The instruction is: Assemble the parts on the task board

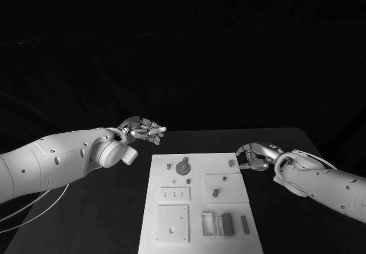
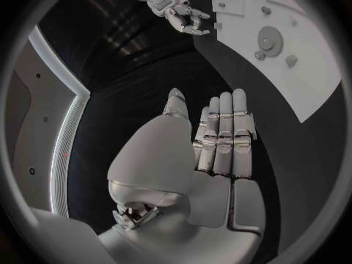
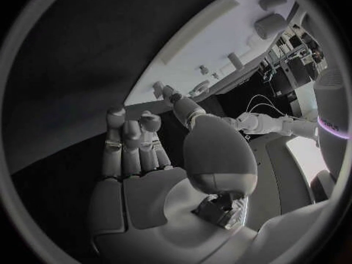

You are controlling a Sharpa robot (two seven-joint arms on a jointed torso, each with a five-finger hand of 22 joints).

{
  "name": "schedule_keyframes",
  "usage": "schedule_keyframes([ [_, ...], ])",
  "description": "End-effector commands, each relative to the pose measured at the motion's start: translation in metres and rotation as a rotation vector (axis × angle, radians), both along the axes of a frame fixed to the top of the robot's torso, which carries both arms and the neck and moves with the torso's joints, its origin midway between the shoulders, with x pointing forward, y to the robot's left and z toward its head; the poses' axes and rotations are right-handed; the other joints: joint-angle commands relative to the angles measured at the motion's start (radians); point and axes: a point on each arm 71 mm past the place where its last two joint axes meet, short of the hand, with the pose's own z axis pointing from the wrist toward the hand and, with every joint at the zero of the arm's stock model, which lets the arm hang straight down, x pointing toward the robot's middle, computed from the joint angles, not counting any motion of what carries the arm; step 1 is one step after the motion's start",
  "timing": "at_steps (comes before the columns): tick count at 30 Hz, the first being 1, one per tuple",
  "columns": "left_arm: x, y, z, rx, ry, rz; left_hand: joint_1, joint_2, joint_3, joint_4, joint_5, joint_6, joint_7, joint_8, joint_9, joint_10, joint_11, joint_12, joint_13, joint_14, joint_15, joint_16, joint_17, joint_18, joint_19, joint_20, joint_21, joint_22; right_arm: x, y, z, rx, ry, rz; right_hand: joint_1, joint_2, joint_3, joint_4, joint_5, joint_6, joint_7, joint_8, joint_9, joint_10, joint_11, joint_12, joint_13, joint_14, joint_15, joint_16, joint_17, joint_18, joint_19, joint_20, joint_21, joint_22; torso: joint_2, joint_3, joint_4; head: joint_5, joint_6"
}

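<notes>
The white task board point(image 1: 204, 177) lies lengthwise in the middle of the black table. On it are a round disc part point(image 1: 183, 168), small grey parts point(image 1: 216, 192) and dark bar-shaped parts point(image 1: 226, 223) near its front end. My left hand point(image 1: 142, 130) hovers off the board's far left corner, fingers apart and holding nothing; in the left wrist view this hand point(image 2: 220, 142) has straight fingers and a bare palm. My right hand point(image 1: 255, 156) hovers just off the board's far right edge, and its palm point(image 3: 143, 170) is bare, fingertips slightly bent.
The left wrist view also takes in the board point(image 2: 311, 82), the disc point(image 2: 270, 39) and my right hand point(image 2: 183, 14). The right wrist view shows the board point(image 3: 198, 44) with a small part point(image 3: 234, 60). Bare black table point(image 1: 99, 211) flanks the board.
</notes>
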Motion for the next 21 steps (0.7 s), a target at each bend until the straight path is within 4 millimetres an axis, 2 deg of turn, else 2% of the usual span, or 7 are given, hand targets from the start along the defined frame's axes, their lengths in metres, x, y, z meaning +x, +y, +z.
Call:
schedule_keyframes([
  [1,-0.001,-0.003,0.001,-0.019,-0.003,-0.028,0.011,0.000,-0.002,-0.001,-0.004,-0.003,0.006,-0.007,0.000,-0.001,0.003,-0.004,0.002,-0.001,0.008,-0.004,0.001,0.012,-0.008,0.003,-0.003,0.001,-0.001,0.004,-0.003,0.017,-0.030,0.022,0.010,0.002,-0.005,0.001,0.004,-0.008,0.000,0.001,0.001,-0.003,-0.004,-0.001,0.001,-0.004,-0.001,0.000,0.001,0.021,-0.003,0.001,-0.002,0.005,0.001,0.0009,0.0011,0.001,-0.003],
  [2,-0.001,-0.003,0.001,-0.019,-0.003,-0.028,0.011,0.000,-0.002,-0.001,-0.004,-0.004,0.007,-0.007,0.000,-0.001,0.003,-0.004,0.002,-0.001,0.008,-0.004,0.001,0.012,-0.008,0.003,-0.003,0.001,-0.001,0.004,-0.004,0.019,-0.029,0.020,0.011,0.003,-0.006,0.001,0.004,-0.008,0.000,0.002,0.001,-0.003,-0.003,0.000,0.002,-0.004,-0.002,0.002,0.001,0.021,-0.002,0.001,0.000,0.006,0.001,0.0019,0.0006,0.002,-0.003],
  [4,-0.001,-0.003,0.001,-0.019,-0.003,-0.029,0.011,0.000,-0.002,-0.001,-0.004,-0.004,0.007,-0.007,0.000,-0.001,0.003,-0.004,0.002,-0.001,0.008,-0.004,0.001,0.012,-0.008,0.003,-0.003,0.001,0.000,0.005,-0.006,0.022,-0.029,0.016,0.011,0.004,-0.007,0.002,0.004,-0.009,0.002,0.002,0.001,-0.002,-0.002,0.002,0.004,-0.003,-0.002,0.004,0.002,0.021,0.000,0.002,0.001,0.006,0.001,0.0016,0.0001,0.004,-0.005],
  [10,-0.001,-0.006,0.001,-0.020,-0.004,-0.031,0.011,0.000,-0.002,-0.001,-0.004,-0.004,0.007,-0.008,0.000,-0.001,0.004,-0.005,0.002,-0.001,0.008,-0.004,0.002,0.012,-0.007,0.003,-0.004,0.001,0.000,0.010,-0.010,0.024,-0.028,0.016,0.010,0.012,-0.010,0.004,0.004,-0.007,0.004,0.005,0.003,0.000,0.000,0.006,0.007,-0.001,-0.001,0.009,0.004,0.021,0.003,0.001,0.004,0.007,0.001,-0.0013,0.0027,0.003,-0.007],
  [13,-0.002,-0.007,0.001,-0.021,0.000,-0.036,0.010,0.001,-0.002,-0.001,-0.004,-0.005,0.008,-0.008,0.000,-0.002,0.004,-0.005,0.002,-0.001,0.008,-0.004,0.002,0.012,-0.007,0.003,-0.004,0.001,0.001,0.012,-0.012,0.026,-0.023,0.013,0.009,0.016,-0.010,0.005,0.004,-0.007,0.005,0.006,0.003,0.001,0.001,0.008,0.008,0.000,0.000,0.011,0.004,0.021,0.005,0.001,0.005,0.007,0.001,-0.0005,-0.0001,0.006,-0.008],
  [16,-0.002,-0.007,0.001,-0.022,0.000,-0.039,0.009,0.002,-0.002,0.000,-0.004,-0.005,0.008,-0.008,0.000,-0.002,0.004,-0.006,0.002,0.000,0.008,-0.005,0.003,0.012,-0.007,0.003,-0.004,0.001,0.002,0.014,-0.015,0.024,-0.017,0.009,0.008,0.018,-0.011,0.005,0.004,-0.006,0.006,0.006,0.003,0.001,0.001,0.009,0.008,0.000,0.000,0.012,0.004,0.021,0.005,0.001,0.006,0.008,0.001,0.0001,-0.0020,0.008,-0.015],
  [21,-0.003,-0.008,0.002,-0.025,0.000,-0.043,0.008,0.005,-0.001,0.000,-0.004,-0.005,0.008,-0.009,0.001,-0.002,0.004,-0.006,0.002,0.000,0.008,-0.005,0.003,0.012,-0.007,0.003,-0.004,0.002,0.004,0.014,-0.018,0.019,-0.013,0.002,0.008,0.023,-0.010,0.005,0.005,-0.002,0.008,0.009,0.005,0.002,0.003,0.011,0.009,0.001,0.001,0.014,0.005,0.021,0.006,0.001,0.007,0.008,0.001,-0.0012,0.0032,0.008,-0.018],
])
